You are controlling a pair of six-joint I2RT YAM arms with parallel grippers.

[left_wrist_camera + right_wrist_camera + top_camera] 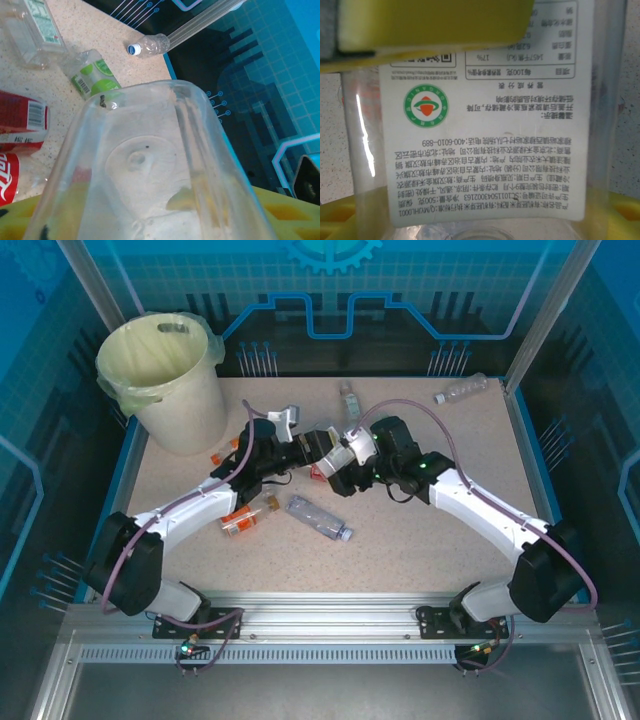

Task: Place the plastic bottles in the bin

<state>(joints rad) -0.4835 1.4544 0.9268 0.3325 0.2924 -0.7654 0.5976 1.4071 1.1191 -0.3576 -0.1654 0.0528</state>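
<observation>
1. Over the middle of the counter (420, 530), my right hand (345, 452) clenched a bottle (485, 150); its white label read "400-6010-889" beside a green mark.
2. My left hand (315, 447) flanked that bottle's bare end; I couldn't tell its grip.
3. The bin (188, 412) stood far left, well apart.

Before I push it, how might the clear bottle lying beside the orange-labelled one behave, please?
The clear bottle looks empty, so probably light. Lying on its side with a round body, it would likely roll when pushed. Its thin-looking wall may dent under a firm grip.
</observation>
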